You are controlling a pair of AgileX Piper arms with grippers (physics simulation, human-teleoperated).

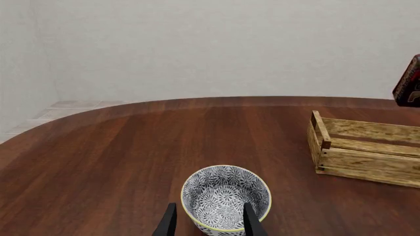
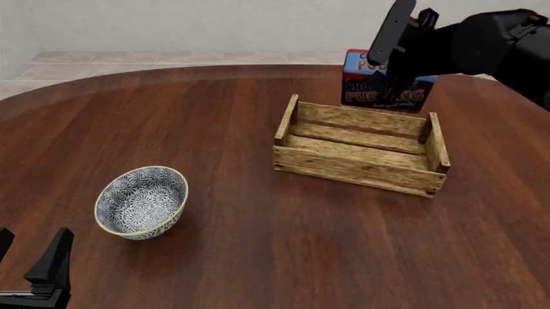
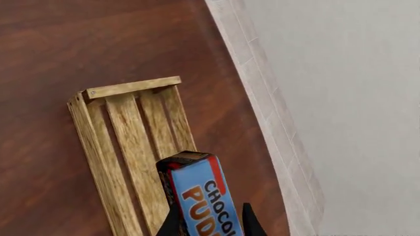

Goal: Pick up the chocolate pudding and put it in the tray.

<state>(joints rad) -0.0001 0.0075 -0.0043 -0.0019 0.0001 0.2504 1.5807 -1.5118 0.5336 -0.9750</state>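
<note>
Nearest, left gripper (image 2: pixel 30 270) idle at the table's near edge, fingers spread with nothing between, just short of the patterned bowl (image 2: pixel 142 201). Farther out, the slatted wooden tray (image 2: pixel 359 151) sitting bare on the dark table (image 2: pixel 257 244). Beyond and above its far side, the chocolate pudding (image 2: pixel 384 82) lifted clear, pinched across its narrow faces by the right gripper (image 3: pixel 211 221). Probably light, stiff cardboard with smooth printed sides: likely crushable and slippery, so best held gently mid-carton.
</note>
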